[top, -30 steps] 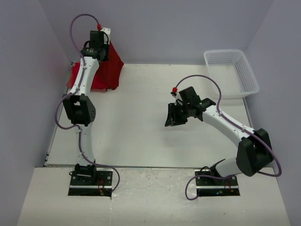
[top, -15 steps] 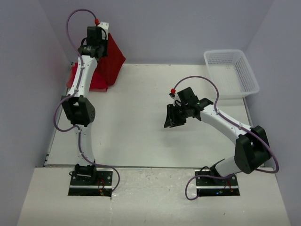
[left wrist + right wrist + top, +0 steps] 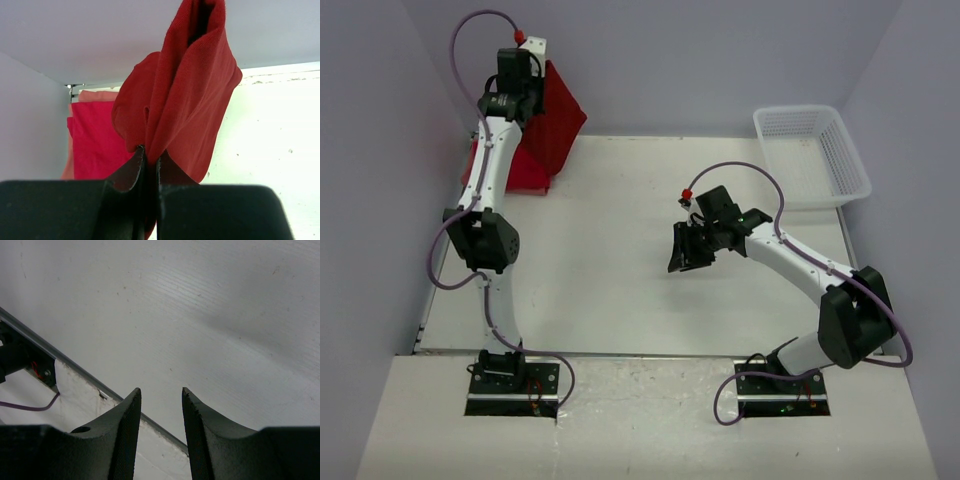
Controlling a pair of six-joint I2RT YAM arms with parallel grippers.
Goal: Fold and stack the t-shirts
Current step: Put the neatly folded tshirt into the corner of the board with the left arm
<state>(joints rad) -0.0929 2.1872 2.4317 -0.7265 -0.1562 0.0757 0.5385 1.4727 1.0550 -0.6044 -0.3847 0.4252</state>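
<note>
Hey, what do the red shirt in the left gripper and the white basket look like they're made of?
Red shirt: soft knit cloth, probably cotton jersey, matte. A fine weave shows, and it drapes in loose folds from the left gripper.
White basket: likely moulded plastic, smooth. Its thin walls form a rigid, regular lattice.

darker red t-shirt [image 3: 558,118] | bunched, hanging in folds clear of the desk [image 3: 620,250], far-left corner | bright red t-shirts [image 3: 525,176] | folded flat on desk beneath it
</note>
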